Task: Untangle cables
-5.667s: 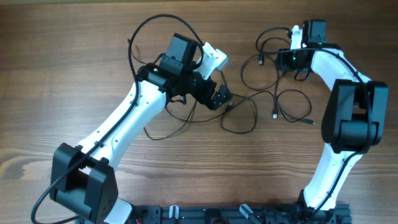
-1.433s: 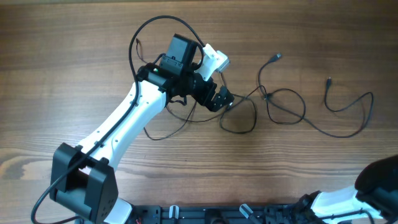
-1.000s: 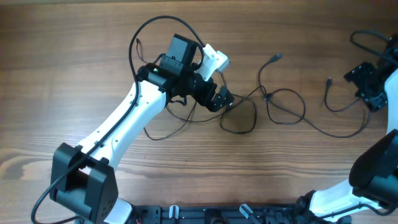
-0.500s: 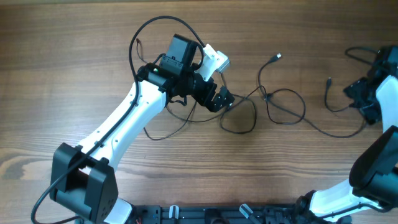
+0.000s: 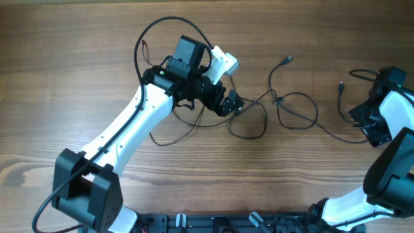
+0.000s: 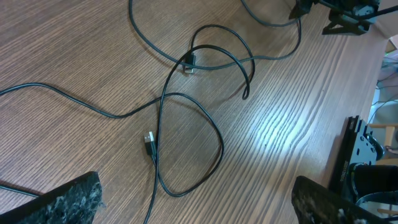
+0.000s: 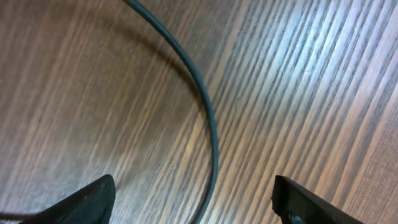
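The cables (image 5: pixel 294 111) are thin black wires lying in loose loops across the middle of the wooden table. One tiny plug (image 5: pixel 288 59) points to the far side and another plug (image 5: pixel 341 85) lies further right. My left gripper (image 5: pixel 231 103) hovers open at the left end of the loops. In the left wrist view its gripper (image 6: pixel 196 208) stands wide over a cable loop (image 6: pixel 186 140) with a plug end (image 6: pixel 149 144). My right gripper (image 5: pixel 367 121) is open low over the rightmost strand. In the right wrist view that cable (image 7: pixel 208 118) runs between the fingers of the right gripper (image 7: pixel 199 200), ungripped.
A thicker black arm cable (image 5: pixel 155 29) arcs above the left arm. The left arm's white link (image 5: pixel 123 139) crosses the table's left half. The right arm (image 5: pixel 394 162) stands along the right edge. The base rail (image 5: pixel 246 223) runs along the near edge.
My right gripper has come from the far side toward the near right, down over the rightmost strand. The left arm has not moved, but the cables on the right have.
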Robot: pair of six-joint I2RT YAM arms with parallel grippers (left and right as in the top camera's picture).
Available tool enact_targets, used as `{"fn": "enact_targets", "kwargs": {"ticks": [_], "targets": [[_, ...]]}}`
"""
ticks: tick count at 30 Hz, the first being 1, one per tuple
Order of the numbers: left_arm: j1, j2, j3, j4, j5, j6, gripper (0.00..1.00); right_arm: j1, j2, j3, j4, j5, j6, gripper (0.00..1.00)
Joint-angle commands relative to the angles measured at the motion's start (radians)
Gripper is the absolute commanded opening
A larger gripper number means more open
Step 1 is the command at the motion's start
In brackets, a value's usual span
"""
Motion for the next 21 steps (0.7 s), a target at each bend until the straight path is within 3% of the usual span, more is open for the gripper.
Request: {"fn": "enact_targets", "kwargs": {"ticks": [1,3,4,7,14,21], "targets": [[-0.007,0.013,-0.001,-0.001,0.016,0.023,1.0,-0.002,0.012,-0.057,0.022,0.044,0.05,0.83],[-0.007,0.013,-0.001,-0.002,0.016,0.023,1.0,-0.002,0.012,-0.071,0.031,0.043,0.049,0.83],[-0.007,0.013,-0.001,-0.002,0.016,0.023,1.0,-0.002,0.012,-0.072,0.031,0.042,0.047,0.7],[-0.007,0.013,-0.001,-0.005,0.016,0.023,1.0,-0.002,0.012,-0.072,0.036,-0.018,0.008,0.04],[-0.007,0.013,-0.001,-0.014,0.016,0.023,1.0,-0.002,-0.006,-0.072,0.061,-0.17,-0.133,0.04],[-0.007,0.013,-0.001,-0.016,0.016,0.023,1.0,0.0,-0.21,-0.026,0.06,-0.547,-0.314,0.04]]}}
